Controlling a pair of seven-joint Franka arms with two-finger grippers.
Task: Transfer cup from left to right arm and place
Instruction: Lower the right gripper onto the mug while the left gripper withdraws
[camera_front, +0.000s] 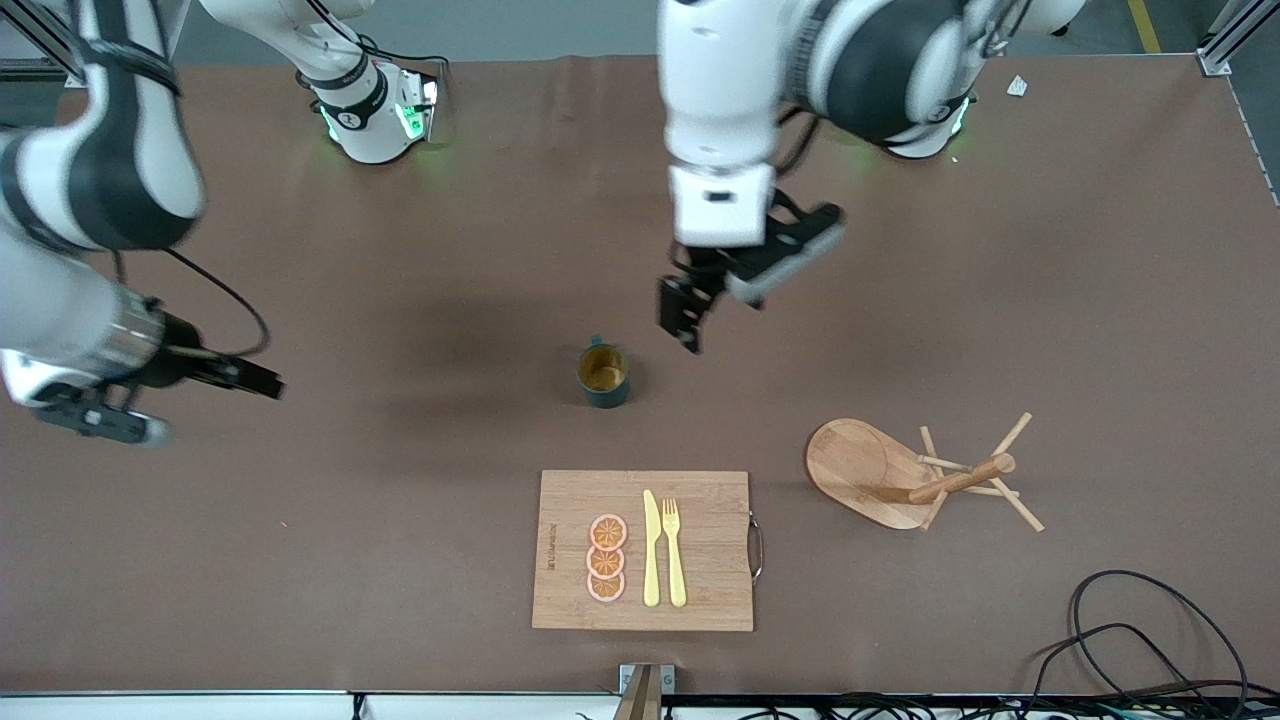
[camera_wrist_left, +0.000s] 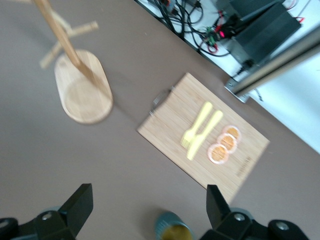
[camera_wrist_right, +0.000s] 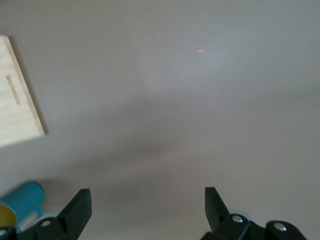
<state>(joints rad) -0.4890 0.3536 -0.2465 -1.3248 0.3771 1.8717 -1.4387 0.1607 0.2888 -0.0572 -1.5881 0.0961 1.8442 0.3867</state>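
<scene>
a brown table (camera_front: 400, 560) carries the small teal-green cup with a tan inside (camera_front: 603, 375), upright, farther from the camera than the bamboo cutting board (camera_front: 700, 600). the left gripper (camera_front: 690, 310) hangs beside it, fingers spread; the right gripper (camera_front: 235, 378), also spread, waits toward its own end. the cup looks rigid, light and smooth, so a pinch across the rim wall seems best.

Teal-green cup (camera_front: 604, 375), tan-yellow inside; brown table (camera_front: 400, 500).

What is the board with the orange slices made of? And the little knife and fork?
The cutting board looks like pale bamboo or wood, matte, with visible grain strips. The knife and fork look like smooth yellow plastic, though painted wood is possible.
</scene>
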